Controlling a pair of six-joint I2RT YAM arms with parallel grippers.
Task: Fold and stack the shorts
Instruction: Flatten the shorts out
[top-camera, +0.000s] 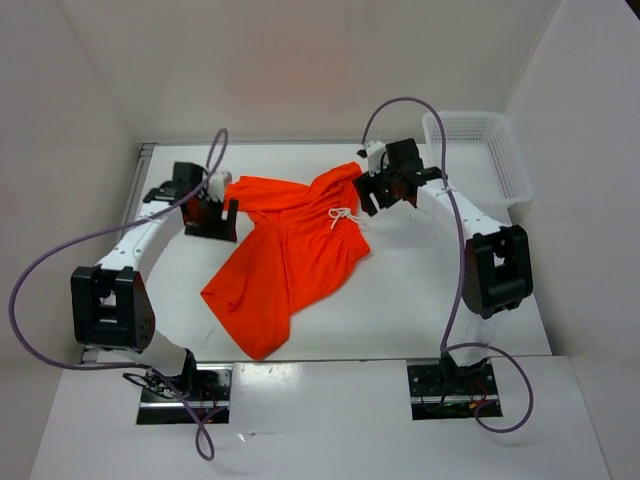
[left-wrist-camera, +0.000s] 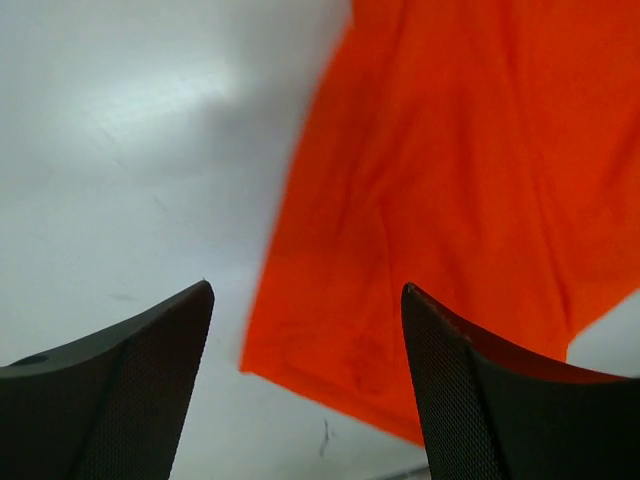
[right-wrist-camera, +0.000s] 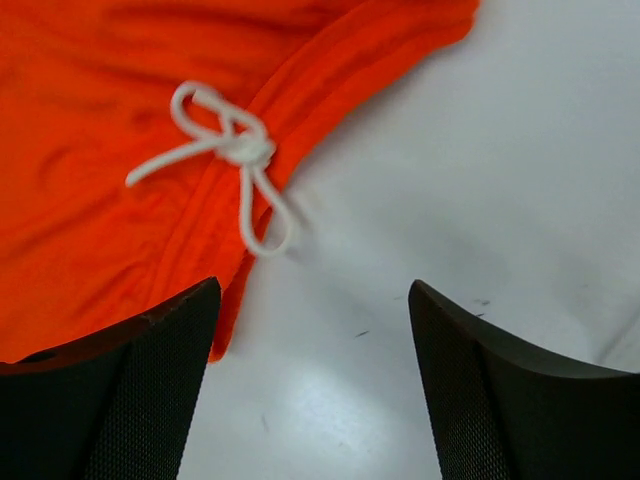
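The bright orange shorts (top-camera: 285, 255) lie spread and rumpled on the white table, with the white drawstring (top-camera: 342, 216) tied in a bow near their right edge. My left gripper (top-camera: 208, 218) hangs open and empty at the shorts' far-left corner; its view shows an orange hem corner (left-wrist-camera: 400, 250) between and beyond the jaws. My right gripper (top-camera: 385, 190) hangs open and empty by the waistband's far-right end; its view shows the waistband (right-wrist-camera: 330, 90) and the drawstring bow (right-wrist-camera: 235, 150) ahead of the jaws, with bare table between them.
A white plastic mesh basket (top-camera: 478, 150) stands at the table's far right corner. White walls enclose the table at the back and both sides. Purple cables loop from both arms.
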